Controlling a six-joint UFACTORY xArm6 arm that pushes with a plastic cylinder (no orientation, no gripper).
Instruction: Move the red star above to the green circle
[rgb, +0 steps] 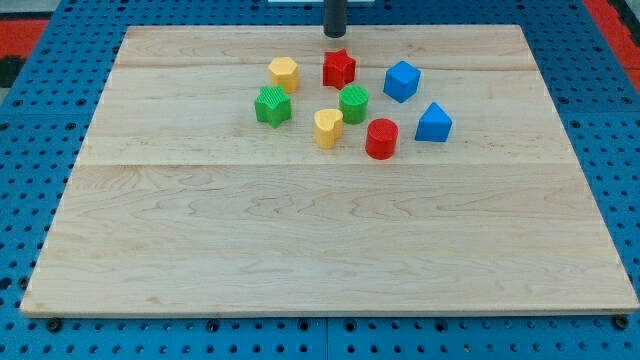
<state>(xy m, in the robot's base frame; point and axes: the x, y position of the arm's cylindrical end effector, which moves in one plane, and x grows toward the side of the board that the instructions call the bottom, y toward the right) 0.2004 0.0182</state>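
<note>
Blocks cluster in the worktop's (330, 250) upper middle. My tip (335, 35) stands near the top edge, just above the red star (339, 68), close to it; whether they touch I cannot tell. There is no hand, only the rod, so nothing is grasped. The green circle (353, 103) sits just below the star. Around them lie a yellow hexagon (284, 73), a green star (272, 105), a yellow heart (328, 127), a red cylinder (382, 138), a blue cube-like block (401, 81) and a blue triangular block (433, 123).
</note>
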